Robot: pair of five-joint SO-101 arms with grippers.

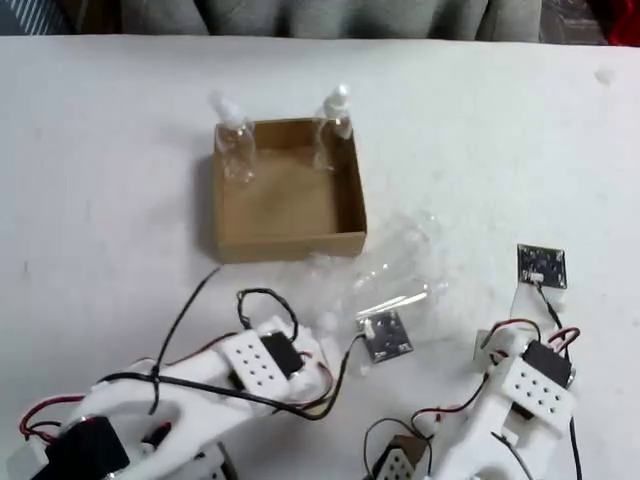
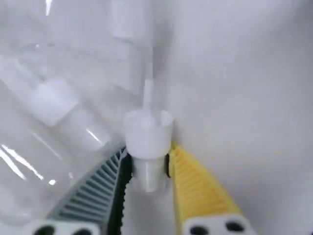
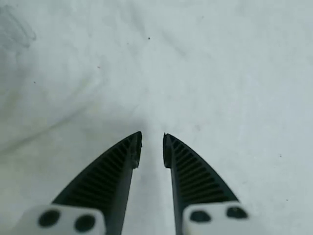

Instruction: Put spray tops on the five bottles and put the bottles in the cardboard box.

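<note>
My left gripper (image 2: 148, 152) is shut on a white spray top (image 2: 148, 129), its thin dip tube pointing away over the table. Clear bottles (image 2: 29, 161) lie close beside it, one with a white neck. In the high view these loose clear bottles (image 1: 400, 255) lie on the table just right of the cardboard box (image 1: 345, 240). Two bottles with spray tops (image 1: 235, 145) (image 1: 333, 125) stand upright in the box's far corners. My right gripper (image 3: 152, 134) hangs over bare white table, its dark fingers a narrow gap apart with nothing between them.
The left arm (image 1: 255, 365) reaches from the near left toward the loose bottles, trailing black and red cables. The right arm (image 1: 530, 380) stands at the near right. Small circuit boards (image 1: 541, 265) (image 1: 385, 337) sit by the arms. White table stretches left of the box.
</note>
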